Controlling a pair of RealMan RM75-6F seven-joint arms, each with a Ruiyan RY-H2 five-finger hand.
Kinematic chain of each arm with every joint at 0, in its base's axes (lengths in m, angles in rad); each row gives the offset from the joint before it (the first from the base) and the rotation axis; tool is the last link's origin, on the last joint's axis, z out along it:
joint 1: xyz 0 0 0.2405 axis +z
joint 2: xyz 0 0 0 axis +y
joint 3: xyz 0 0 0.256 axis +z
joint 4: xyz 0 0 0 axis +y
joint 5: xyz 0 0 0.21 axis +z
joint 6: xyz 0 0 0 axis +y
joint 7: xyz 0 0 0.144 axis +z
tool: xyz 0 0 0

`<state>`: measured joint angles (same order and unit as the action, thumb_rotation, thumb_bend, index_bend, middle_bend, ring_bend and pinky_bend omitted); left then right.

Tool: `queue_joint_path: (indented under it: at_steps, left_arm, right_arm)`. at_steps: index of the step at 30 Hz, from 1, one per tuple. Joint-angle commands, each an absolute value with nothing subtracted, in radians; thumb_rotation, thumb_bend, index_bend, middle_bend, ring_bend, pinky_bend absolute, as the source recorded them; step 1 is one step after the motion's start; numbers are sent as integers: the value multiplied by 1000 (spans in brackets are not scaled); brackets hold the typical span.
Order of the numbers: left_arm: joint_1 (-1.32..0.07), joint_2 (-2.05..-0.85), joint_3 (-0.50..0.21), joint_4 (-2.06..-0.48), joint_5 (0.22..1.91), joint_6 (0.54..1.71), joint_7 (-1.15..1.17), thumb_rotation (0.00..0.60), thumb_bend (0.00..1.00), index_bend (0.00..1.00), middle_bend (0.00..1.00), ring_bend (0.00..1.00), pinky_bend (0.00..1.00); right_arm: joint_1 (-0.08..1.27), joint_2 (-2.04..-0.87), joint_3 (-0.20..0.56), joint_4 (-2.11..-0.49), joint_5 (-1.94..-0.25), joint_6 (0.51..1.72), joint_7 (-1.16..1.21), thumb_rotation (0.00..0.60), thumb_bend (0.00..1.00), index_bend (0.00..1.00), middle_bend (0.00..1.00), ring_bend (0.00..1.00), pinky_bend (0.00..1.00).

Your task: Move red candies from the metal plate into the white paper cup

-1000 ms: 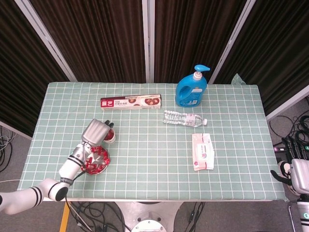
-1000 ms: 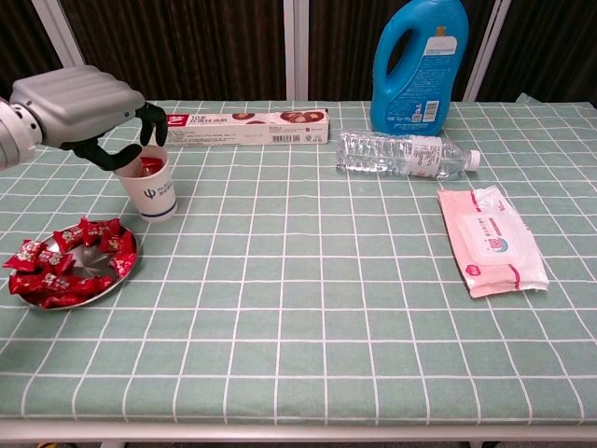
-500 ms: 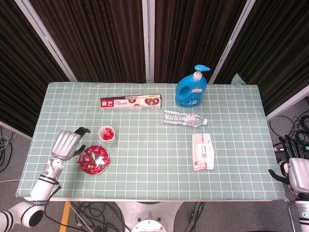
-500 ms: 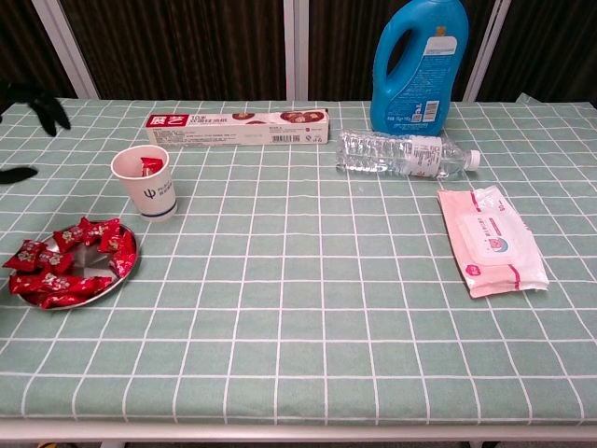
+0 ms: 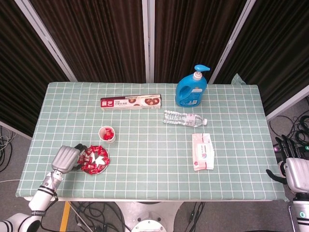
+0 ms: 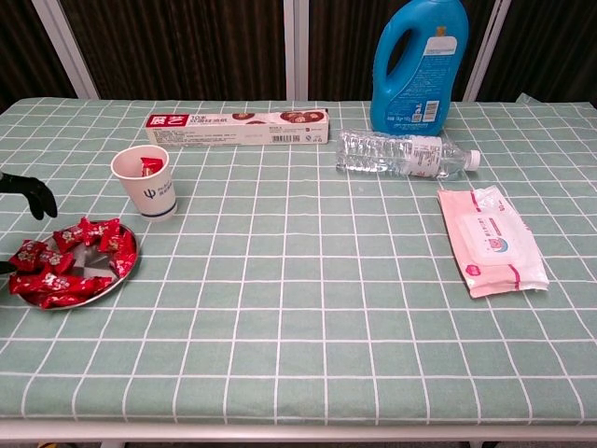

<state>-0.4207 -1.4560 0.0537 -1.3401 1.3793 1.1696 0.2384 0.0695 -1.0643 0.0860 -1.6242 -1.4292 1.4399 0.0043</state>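
Observation:
A round metal plate (image 6: pixel 121 279) heaped with red wrapped candies (image 6: pixel 48 280) sits near the table's front left corner. Just behind it stands the white paper cup (image 6: pixel 149 193), upright, with red candy (image 6: pixel 151 167) inside. In the head view the plate (image 5: pixel 96 172), its candies (image 5: pixel 91 165) and the cup (image 5: pixel 107 136) show again. My left hand (image 5: pixel 66 158) hangs at the plate's left edge, fingers apart and pointing at the candies, holding nothing. The chest view catches only its black fingertips (image 6: pixel 35 194). My right hand (image 5: pixel 295 169) rests off the table's right side, empty.
At the back lie a long red-and-white box (image 6: pixel 238 125) and a blue pump bottle (image 6: pixel 420 63). A clear water bottle (image 6: pixel 401 153) lies on its side mid-right, with a pink wet-wipe pack (image 6: pixel 492 240) in front of it.
My left hand left its place over the cup, swung left over the table, then came down beside the plate. The cup and plate stayed put.

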Motion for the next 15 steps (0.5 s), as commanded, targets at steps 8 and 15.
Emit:
queue_joint_path:
  at_steps: [8, 15]
  left_arm:
    - [-424, -1470, 41, -1337, 1333, 1105, 336, 600, 203, 427, 469, 862, 1000]
    - [-435, -1470, 29, -1346, 1317, 1071, 363, 600, 230, 432, 480, 862, 1000]
  right_arm:
    - [70, -1063, 86, -1630, -1428, 1440, -2, 600, 71, 0, 0, 0, 288]
    - [70, -1063, 86, -1633, -1426, 1440, -4, 600, 72, 0, 0, 0, 289]
